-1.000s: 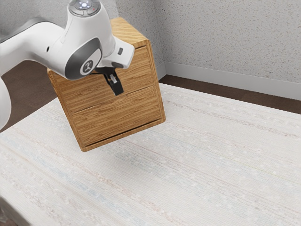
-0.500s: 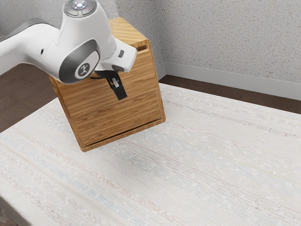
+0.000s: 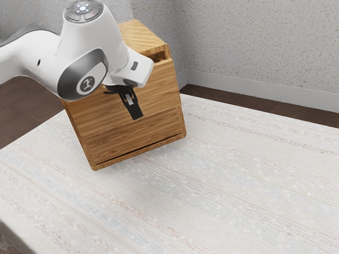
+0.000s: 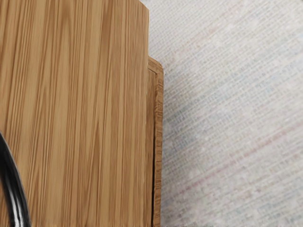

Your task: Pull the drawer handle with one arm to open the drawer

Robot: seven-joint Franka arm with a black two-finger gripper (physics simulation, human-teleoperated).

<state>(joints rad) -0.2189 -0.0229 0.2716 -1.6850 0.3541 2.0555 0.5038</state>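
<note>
Arm (image 3: 32,53) over cabinet (image 3: 143,34), wrist (image 3: 133,66) downward at top drawer (image 3: 159,84) front.

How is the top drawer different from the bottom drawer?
The top drawer is pulled out a little, with a dark gap along its top, while the bottom drawer sits flush. The arm and pincer hide part of the top drawer, while the bottom drawer shows whole. Both are the same striped wood.

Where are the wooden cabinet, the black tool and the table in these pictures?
wooden cabinet (image 3: 135,135), exterior view, lower front panel.
tool (image 3: 136,112), exterior view, its lower end.
table (image 3: 238,174), exterior view, bare top.
</note>
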